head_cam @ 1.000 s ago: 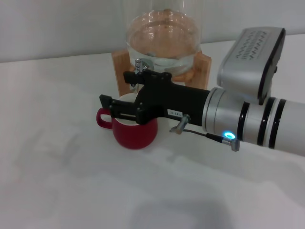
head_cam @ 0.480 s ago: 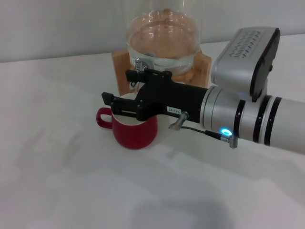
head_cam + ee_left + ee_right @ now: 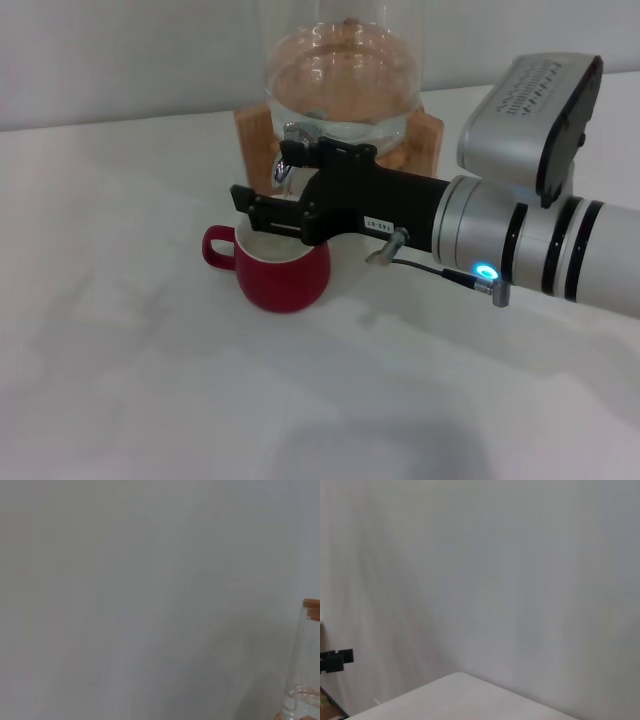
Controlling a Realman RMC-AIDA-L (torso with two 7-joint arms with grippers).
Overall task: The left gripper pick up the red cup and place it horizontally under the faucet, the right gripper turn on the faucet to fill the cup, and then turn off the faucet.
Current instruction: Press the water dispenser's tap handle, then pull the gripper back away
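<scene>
The red cup (image 3: 283, 270) stands upright on the white counter (image 3: 120, 380), handle to the left, below and just in front of the faucet (image 3: 288, 157). The right gripper (image 3: 262, 207) reaches in from the right above the cup's rim, beside the faucet; its fingers are apart. Farther back sits the glass jar (image 3: 340, 85) on its wooden stand (image 3: 425, 140).
</scene>
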